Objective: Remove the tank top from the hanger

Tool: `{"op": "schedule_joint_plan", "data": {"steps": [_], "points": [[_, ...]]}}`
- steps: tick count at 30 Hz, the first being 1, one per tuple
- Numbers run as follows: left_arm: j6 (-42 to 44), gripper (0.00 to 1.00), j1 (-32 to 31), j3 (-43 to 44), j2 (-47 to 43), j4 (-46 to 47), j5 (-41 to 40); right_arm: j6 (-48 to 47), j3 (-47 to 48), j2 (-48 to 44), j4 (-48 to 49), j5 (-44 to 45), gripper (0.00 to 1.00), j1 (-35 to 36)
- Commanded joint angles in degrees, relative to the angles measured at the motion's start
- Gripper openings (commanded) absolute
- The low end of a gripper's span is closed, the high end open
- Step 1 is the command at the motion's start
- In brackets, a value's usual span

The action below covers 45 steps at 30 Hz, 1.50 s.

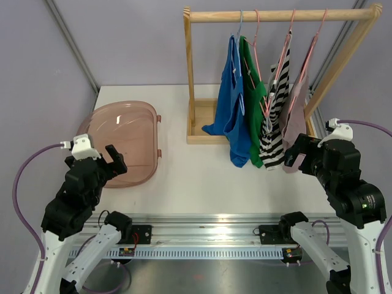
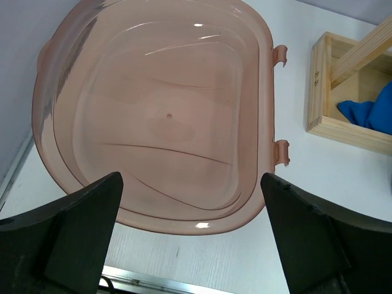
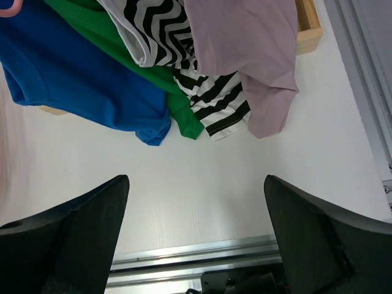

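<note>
Tabletop [image 1: 202, 177]: left gripper [image 2: 190, 184], right gripper [image 3: 196, 180] agape, bare.

**Top ext. cam:** fixed, high & behind both arm bases, looks fwd/down over white table [image 1: 202, 184]. Wide view, takes in whole wooden rack [image 1: 190, 79] & pink tub [image 1: 125, 138].

**L wrist cam:** close, looks down between L fingers [image 2: 73, 239] onto tub; rack base at right edge.

**R wrist cam:** close, high over table, faces hems of hanging tops past R fingers [image 3: 67, 239].

**Overlap:** both wrist views share rack base & blue tank top [image 2: 367, 113]; both fall within top view.
</note>
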Motion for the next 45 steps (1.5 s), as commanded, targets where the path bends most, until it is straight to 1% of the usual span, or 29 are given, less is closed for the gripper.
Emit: {"op": "schedule_joint_plan", "data": {"steps": [1, 5, 8, 11, 12, 14, 15, 17, 18, 20, 21, 22, 23, 24, 26, 27, 28, 30, 33, 35, 36, 37, 39, 40, 41, 42, 43, 45], "points": [[0.3, 0.99, -0.2, 1.1, -0.7, 2.4, 1.9, 0.6, 0.5, 0.5, 2.3, -0.1, 1.00, 0.4], [0.0, 0.99, -0.2, 0.6, -0.7, 2.8, 2.7, -0.1, 1.2, 0.1, 4.1, -3.6, 0.99, 0.3], [-0.2, 0.99, -0.2, 0.7, -0.6, 3.1, 3.6, -0.1, 3.3, 0.4, 7.0, -9.0, 0.99, 0.3], [-0.4, 0.99, -0.2, 0.8, -0.5, 3.4, 4.4, 0.4, 7.8, 3.1, 8.6, -16.1, 1.00, 0.4], [-0.6, 0.99, -0.2, 0.8, -0.5, 3.5, 5.0, 0.7, 9.1, 4.9, 9.1, -20.2, 1.00, 0.3], [-1.0, 0.99, -0.2, 0.3, -0.5, 3.5, 6.3, 2.1, 12.7, 6.7, 11.6, -24.2, 1.00, 0.4], [-1.3, 0.99, -0.2, -0.6, -1.0, 4.2, 7.0, 3.3, 15.5, 9.0, 13.2, -27.9, 1.00, 0.4], [-1.4, 0.99, -0.2, -1.8, -1.4, 5.4, 9.6, 4.1, 18.2, 11.6, 14.5, -31.3, 0.99, 0.3], [-1.8, 0.99, -0.2, -2.5, -2.0, 6.6, 10.4, 4.3, 19.4, 14.3, 15.8, -34.1, 0.99, 0.4], [-2.0, 0.99, -0.2, -4.5, -2.5, 7.8, 12.5, 5.0, 23.5, 17.1, 16.6, -35.9, 0.95, 0.4], [-2.0, 0.99, -0.2, -5.2, -2.7, 9.0, 13.1, 4.8, 25.0, 20.2, 17.1, -35.9, 0.92, 0.3], [-2.0, 0.99, -0.2, -5.7, -3.1, 9.4, 13.3, 4.6, 28.1, 21.8, 17.1, -35.6, 0.87, 0.4], [-1.9, 0.99, -0.2, -6.4, -3.2, 9.9, 13.6, 4.4, 29.7, 23.4, 17.1, -34.4, 0.84, 0.3], [-1.9, 0.99, -0.2, -6.5, -3.3, 10.0, 13.6, 4.0, 31.5, 26.9, 16.5, -33.2, 0.82, 0.4], [-1.7, 0.99, -0.2, -6.5, -3.4, 10.0, 13.8, 2.9, 37.7, 31.1, 14.8, -31.3, 0.77, 0.4], [-1.5, 0.99, -0.2, -6.7, -3.3, 10.1, 13.8, 2.5, 40.1, 35.5, 12.4, -30.2, 0.75, 0.4], [-1.6, 0.99, -0.2, -6.8, -3.4, 10.2, 13.9, 2.1, 44.4, 37.7, 11.4, -30.0, 0.73, 0.4], [-1.6, 0.99, -0.2, -7.4, -3.8, 10.6, 14.1, 2.0, 46.7, 41.9, 11.7, -29.3, 0.72, 1.2], [-1.4, 0.99, 0.1, -7.8, -3.7, 11.4, 14.0, 1.1, 49.8, 45.8, 12.8, -24.8, 0.69, 3.4], [-1.5, 0.99, 0.4, -7.7, -3.2, 11.0, 14.1, 0.0, 54.8, 48.7, 11.5, -21.5, 0.69, 4.6], [-1.4, 0.99, 0.4, -7.7, -3.1, 10.8, 14.1, -0.6, 56.7, 51.9, 10.0, -20.5, 0.68, 6.2], [-1.6, 0.99, 0.4, -7.8, -3.0, 10.8, 14.1, -2.0, 60.7, 53.4, 9.2, -19.2, 0.68, 7.0], [-1.5, 0.99, 0.4, -8.0, -3.2, 11.0, 14.6, -3.3, 65.0, 58.3, 6.7, -15.2, 0.67, 8.7], [-1.5, 0.99, 0.3, -8.1, -3.2, 11.2, 14.6, -4.3, 69.0, 60.0, 5.9, -14.4, 0.66, 10.2], [-1.4, 0.99, 0.4, -8.1, -3.2, 11.1, 14.5, -4.9, 70.7, 61.3, 5.2, -10.0, 0.65, 10.9], [-1.5, 0.99, 0.5, -8.0, -3.0, 11.0, 14.5, -5.4, 72.0, 63.8, 4.6, -8.0, 0.64, 11.4], [-1.6, 0.99, 0.5, -8.1, -3.1, 11.0, 14.4, -6.5, 73.4, 64.7, 4.5, -6.2, 0.60, 12.3], [-1.5, 0.99, 0.5, -8.1, -3.1, 10.9, 14.3, -7.3, 73.6, 66.5, 5.2, -1.8, 0.57, 12.9]]}}
